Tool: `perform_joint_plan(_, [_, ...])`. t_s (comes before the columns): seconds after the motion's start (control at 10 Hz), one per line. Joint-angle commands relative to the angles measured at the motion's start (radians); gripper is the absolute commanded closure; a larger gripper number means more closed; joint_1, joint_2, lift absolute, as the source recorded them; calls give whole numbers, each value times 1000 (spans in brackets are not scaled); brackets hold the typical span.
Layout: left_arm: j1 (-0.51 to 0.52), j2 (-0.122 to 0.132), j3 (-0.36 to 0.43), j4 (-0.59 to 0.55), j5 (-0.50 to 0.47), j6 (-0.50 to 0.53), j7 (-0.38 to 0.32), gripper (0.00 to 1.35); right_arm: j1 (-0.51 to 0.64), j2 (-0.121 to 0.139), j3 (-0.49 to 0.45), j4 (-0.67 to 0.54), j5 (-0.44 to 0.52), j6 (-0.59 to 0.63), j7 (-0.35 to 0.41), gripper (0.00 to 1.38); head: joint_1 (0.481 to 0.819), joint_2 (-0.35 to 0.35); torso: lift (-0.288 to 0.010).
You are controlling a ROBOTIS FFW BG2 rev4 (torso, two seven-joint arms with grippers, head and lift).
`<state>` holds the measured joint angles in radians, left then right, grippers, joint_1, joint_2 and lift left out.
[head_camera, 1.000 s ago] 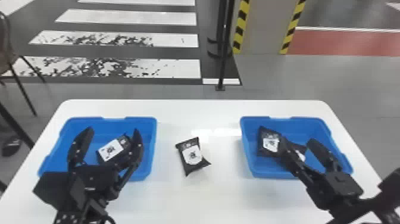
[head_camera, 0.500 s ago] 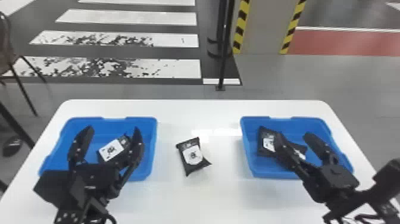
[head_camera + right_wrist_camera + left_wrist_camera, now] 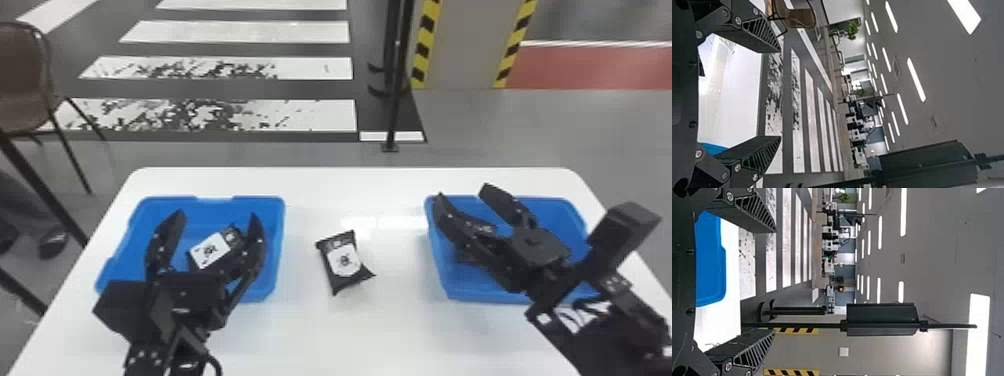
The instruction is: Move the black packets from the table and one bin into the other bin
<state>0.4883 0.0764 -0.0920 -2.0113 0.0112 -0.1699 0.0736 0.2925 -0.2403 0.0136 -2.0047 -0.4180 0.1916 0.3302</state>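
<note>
your left gripper [image 3: 218, 215] and right gripper [image 3: 461, 192], jaws parted and empty, partly block the left bin [image 3: 125, 250] and right bin [image 3: 560, 220]. a black packet [image 3: 344, 262] lies between on the tabletop [image 3: 340, 335], another packet [image 3: 210, 251] in the left bin; a chair [image 3: 22, 80] stands beyond.

Head view, 12 = straight ahead. Grey floor [image 3: 500, 130] is running across the back. 11 o'clock: white stripes [image 3: 235, 31] are crossing dark flooring, the nearest two showing dark blotches. 10: brown chair [image 3: 22, 80] is standing on thin dark legs. 1: slim black post [image 3: 396, 100] is rising from a small foot. Between 1 and 2: grey pillar [image 3: 465, 50] is carrying yellow-black hazard tape [image 3: 422, 50] on both edges. 2: red floor band [image 3: 595, 70] is lying alongside a white line. Left wrist view: strip lights [image 3: 903, 211] are glowing on a grey ceiling [image 3: 946, 246]. Right wrist view: green plant [image 3: 853, 29] is standing farther off.
</note>
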Motion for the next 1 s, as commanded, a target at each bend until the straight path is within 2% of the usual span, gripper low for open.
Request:
perform_joint_plan(0.0, [-2, 2, -6, 0, 13, 15, -2, 128, -111, -11, 56, 89, -11, 93, 33, 252, 695, 32, -110])
perform_joint_plan(0.2, [-5, 3, -8, 0, 15, 23, -5, 128, -197, -30, 152, 158, 5, 142, 56, 242, 695, 80, -110])
perform_joint_plan(0.5, [-5, 5, -14, 0, 15, 40, -9, 128, -359, -53, 289, 266, 93, 280, 92, 202, 695, 134, -110])
perform_joint_plan(0.7, [-5, 6, -16, 0, 37, 89, -11, 128, -464, -56, 385, 369, 141, 326, 108, 202, 695, 161, -110])
perform_joint_plan(0.9, [-5, 6, -18, 0, 37, 96, -12, 128, -563, -57, 477, 450, 193, 402, 136, 179, 695, 175, -110])
